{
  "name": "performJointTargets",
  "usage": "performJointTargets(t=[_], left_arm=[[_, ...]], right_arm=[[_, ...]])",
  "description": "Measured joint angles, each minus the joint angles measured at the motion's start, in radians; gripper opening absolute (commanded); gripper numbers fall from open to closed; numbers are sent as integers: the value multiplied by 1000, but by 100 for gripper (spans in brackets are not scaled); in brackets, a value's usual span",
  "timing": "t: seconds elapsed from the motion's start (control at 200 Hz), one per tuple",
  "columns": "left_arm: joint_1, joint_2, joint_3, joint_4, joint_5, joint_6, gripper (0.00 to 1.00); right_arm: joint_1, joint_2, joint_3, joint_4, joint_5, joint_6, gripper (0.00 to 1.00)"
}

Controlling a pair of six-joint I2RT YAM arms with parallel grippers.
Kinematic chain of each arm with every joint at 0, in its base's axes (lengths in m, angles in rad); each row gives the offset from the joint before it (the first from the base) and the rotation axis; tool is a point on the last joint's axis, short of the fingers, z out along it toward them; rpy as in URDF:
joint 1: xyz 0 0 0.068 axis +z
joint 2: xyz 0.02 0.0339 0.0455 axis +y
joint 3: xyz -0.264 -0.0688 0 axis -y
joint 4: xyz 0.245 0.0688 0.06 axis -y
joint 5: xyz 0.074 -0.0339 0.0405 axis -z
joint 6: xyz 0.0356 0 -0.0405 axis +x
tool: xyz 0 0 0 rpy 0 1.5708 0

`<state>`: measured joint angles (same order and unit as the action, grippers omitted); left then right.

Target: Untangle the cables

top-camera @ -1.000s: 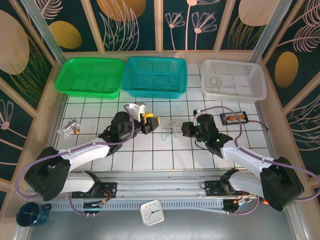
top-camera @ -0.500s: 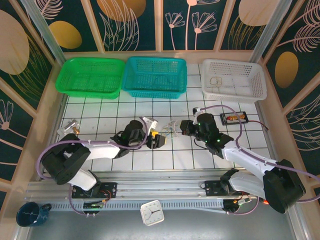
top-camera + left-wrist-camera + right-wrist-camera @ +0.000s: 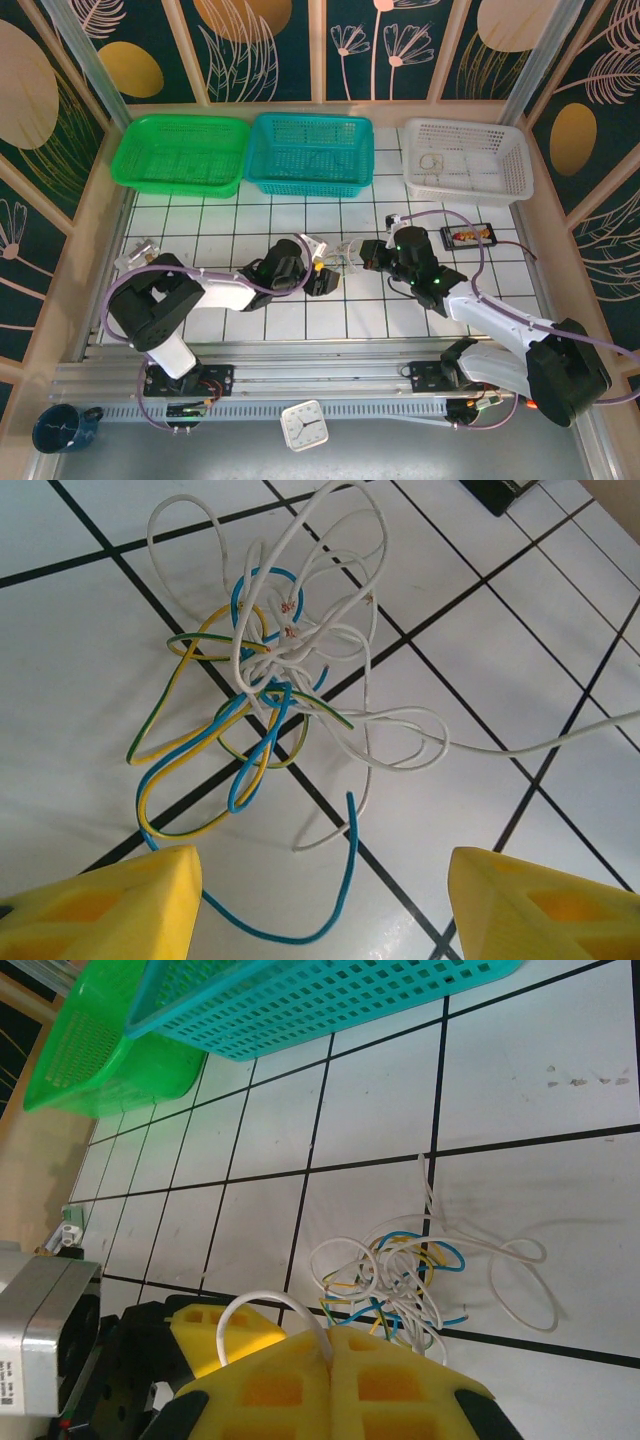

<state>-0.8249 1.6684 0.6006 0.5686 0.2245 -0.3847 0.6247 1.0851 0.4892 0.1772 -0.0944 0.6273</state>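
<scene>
White, blue and yellow-green cables (image 3: 346, 254) lie in a loose knot at the middle of the tiled worktop (image 3: 200, 228), between the two arms and on the near side of the teal basket (image 3: 310, 152). The left jaws stand apart, low over the tiles just to the near left of the knot. In the left wrist view their yellow fingertips (image 3: 112, 908) sit at the bottom corners, with a blue strand curling between them. The right jaws are together, just right of the tangle. A white loop rises from the seam between their yellow fingers (image 3: 395, 1385), so they are clamped on one white strand. From the knot a single white wire runs off to the right. A green basket (image 3: 180, 152) sits far left and a white basket (image 3: 465, 160) far right.
</scene>
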Motion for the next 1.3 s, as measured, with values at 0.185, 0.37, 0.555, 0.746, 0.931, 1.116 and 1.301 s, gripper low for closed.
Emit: performJointTargets(t=[0.185,0.37,0.555,0.746,0.931,1.116,1.301], left_arm=[[-1,60,33,3,-2,11,48],[-2,96,43,3,-9,16,5],[-2,30,45,-35,-28,18,0],[-2,-172,100,-135,-32,18,0],[0,-317,209,-185,-32,17,0],[14,-353,285,-192,-25,-13,0],[22,-353,310,-208,-24,-28,0]], right_arm=[[0,-1,0,0,0,6,0],[0,-7,0,0,1,8,0],[0,-12,-2,1,21,8,0],[0,-10,-39,16,47,8,0],[-1,26,-89,58,53,17,0],[-1,110,-132,118,53,38,0],[2,191,-141,154,49,37,2]])
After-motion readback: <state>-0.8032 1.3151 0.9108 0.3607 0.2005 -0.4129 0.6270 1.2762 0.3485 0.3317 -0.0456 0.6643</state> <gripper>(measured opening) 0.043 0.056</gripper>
